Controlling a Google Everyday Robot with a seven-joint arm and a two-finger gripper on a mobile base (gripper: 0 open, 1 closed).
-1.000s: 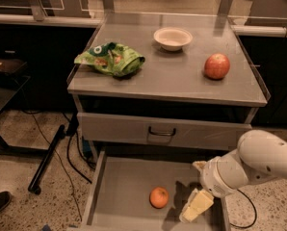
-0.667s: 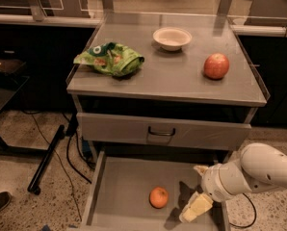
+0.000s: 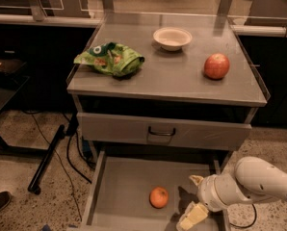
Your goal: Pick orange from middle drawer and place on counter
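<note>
The orange (image 3: 159, 197) lies on the flat bottom of the pulled-out middle drawer (image 3: 119, 196), near its middle. My gripper (image 3: 192, 199) is inside the drawer just to the right of the orange, not touching it. Its pale fingers (image 3: 191, 217) are spread apart and hold nothing. My white arm (image 3: 259, 182) comes in from the lower right. The grey counter (image 3: 167, 76) is above, over a closed drawer front with a dark handle (image 3: 161, 131).
On the counter are a green chip bag (image 3: 110, 58) at the left, a white bowl (image 3: 172, 37) at the back and a red apple (image 3: 216, 66) at the right. Cables and a black stand leg (image 3: 47, 158) lie on the floor to the left.
My arm has sunk lower beside the drawer. The gripper stays to the right of the orange, which has not moved.
</note>
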